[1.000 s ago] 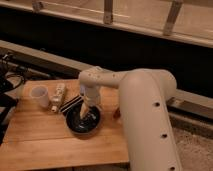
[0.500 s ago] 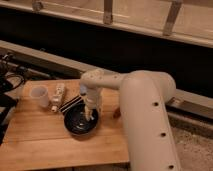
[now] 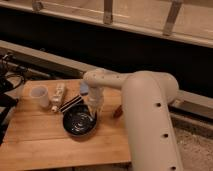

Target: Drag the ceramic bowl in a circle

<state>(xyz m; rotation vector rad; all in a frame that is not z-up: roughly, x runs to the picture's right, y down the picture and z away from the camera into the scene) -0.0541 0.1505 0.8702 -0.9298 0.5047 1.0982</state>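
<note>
The ceramic bowl (image 3: 79,121) sits on the wooden bench (image 3: 35,147) about midway between its left and right edges, a little nearer the far edge than the near one. The gripper (image 3: 95,108) points down at the bowl's far-right rim, touching or just inside it, and whether it is clamped there cannot be told. A white cup (image 3: 39,95) stands near the far-left corner, with a pale tube (image 3: 58,96) and dark sticks (image 3: 73,103) between cup and bowl.

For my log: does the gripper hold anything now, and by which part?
The gripper sits at the rim of the black ceramic bowl, on the side toward the arm; whether it grips that rim cannot be told.
</note>
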